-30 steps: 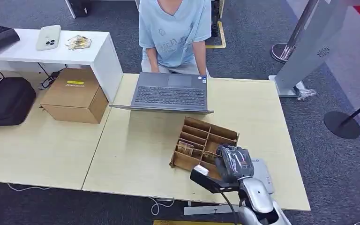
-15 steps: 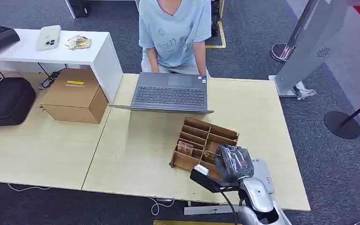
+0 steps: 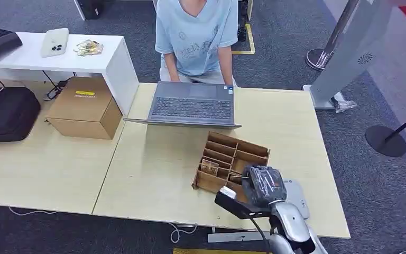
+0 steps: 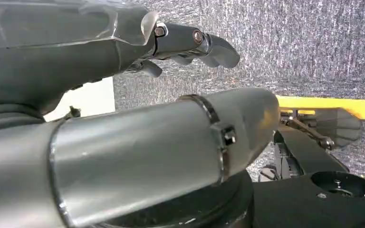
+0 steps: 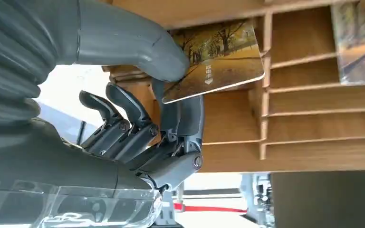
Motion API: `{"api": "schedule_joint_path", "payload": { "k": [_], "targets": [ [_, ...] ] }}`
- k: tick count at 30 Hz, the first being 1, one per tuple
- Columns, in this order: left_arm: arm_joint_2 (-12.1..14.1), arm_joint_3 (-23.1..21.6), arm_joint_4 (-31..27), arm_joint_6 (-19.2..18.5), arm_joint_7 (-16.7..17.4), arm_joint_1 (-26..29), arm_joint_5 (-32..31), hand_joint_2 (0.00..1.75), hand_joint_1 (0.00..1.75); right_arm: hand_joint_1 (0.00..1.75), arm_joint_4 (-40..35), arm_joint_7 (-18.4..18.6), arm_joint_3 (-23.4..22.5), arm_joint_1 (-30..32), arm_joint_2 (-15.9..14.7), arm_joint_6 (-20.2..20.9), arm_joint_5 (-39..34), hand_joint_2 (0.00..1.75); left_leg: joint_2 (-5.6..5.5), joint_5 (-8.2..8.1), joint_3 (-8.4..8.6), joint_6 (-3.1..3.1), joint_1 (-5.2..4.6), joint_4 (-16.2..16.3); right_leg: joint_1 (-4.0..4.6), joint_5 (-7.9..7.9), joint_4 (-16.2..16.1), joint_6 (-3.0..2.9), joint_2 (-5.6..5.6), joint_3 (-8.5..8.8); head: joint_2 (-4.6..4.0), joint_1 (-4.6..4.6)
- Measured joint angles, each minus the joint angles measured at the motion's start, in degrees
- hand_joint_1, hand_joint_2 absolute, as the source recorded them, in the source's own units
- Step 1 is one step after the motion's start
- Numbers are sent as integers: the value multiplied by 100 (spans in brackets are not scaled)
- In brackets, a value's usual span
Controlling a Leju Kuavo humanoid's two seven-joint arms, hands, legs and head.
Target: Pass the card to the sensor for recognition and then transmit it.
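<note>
My right hand (image 3: 263, 185) hovers over the near right corner of the wooden slotted card box (image 3: 231, 156) on the table. In the right wrist view the hand (image 5: 138, 90) pinches a card (image 5: 218, 59) printed with golden autumn trees between thumb and fingers, just above the box's slots (image 5: 304, 104). Another card (image 5: 359, 40) sits at the box's left side. The white card sensor (image 3: 296, 194) lies flat on the table beside the box, partly under my hand. My left hand (image 4: 190, 42) hangs over the carpet, fingers open, holding nothing.
A person in a light blue shirt (image 3: 195, 32) sits across the table behind an open laptop (image 3: 191, 108). A cardboard box (image 3: 83, 107) and a black bag (image 3: 5, 114) lie on the left table. A grey kiosk stand (image 3: 349, 53) rises at the right.
My right hand has drifted slightly toward me and to the right with the card. The person has barely moved.
</note>
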Motion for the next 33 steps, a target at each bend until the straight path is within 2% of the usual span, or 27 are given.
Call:
{"api": "schedule_joint_path", "payload": {
  "k": [15, 18, 20, 23, 28, 33],
  "targets": [
    [2, 0, 0, 15, 0, 0, 0, 0, 0, 175, -144, -50, -48, 122, 0, -146, 41, 175, 0, 0, -5, 0, 0, 0, 0, 0, 0, 0, 0, -6, 0, 0],
    [2, 0, 0, 20, 0, 0, 2, 0, 0, 175, -210, -361, -90, 136, 2, -247, -342, 175, 0, 0, -6, 0, 0, 0, 0, 0, 0, 0, 0, -6, 0, 0],
    [2, 0, 0, 22, 0, 0, 13, 0, 0, 175, -258, -790, -98, 140, 7, -229, -952, 175, 0, 0, -6, 0, 0, 0, 0, 0, 0, 0, 0, -6, 0, 0],
    [2, 0, 0, 26, -31, 1, 85, 0, 0, 175, -341, -1235, -105, 140, 17, -216, -1601, 175, 0, 0, -6, 0, 0, 0, 0, 0, 0, 0, 0, -6, 0, -2],
    [2, 0, 0, 26, -72, 1, 103, 0, 0, 175, -468, -1694, -107, 127, 17, -103, -2278, 175, 0, 0, -7, 0, 0, 0, 0, 0, 0, 0, -1, -6, 0, 0],
    [2, 2, 0, 26, -101, 1, 103, 0, 0, 175, -518, -2225, -107, 60, 17, 182, -3041, 175, 0, 0, -7, 0, 0, 0, 0, 0, 0, 0, 0, -6, 0, 0]
  ]
}}
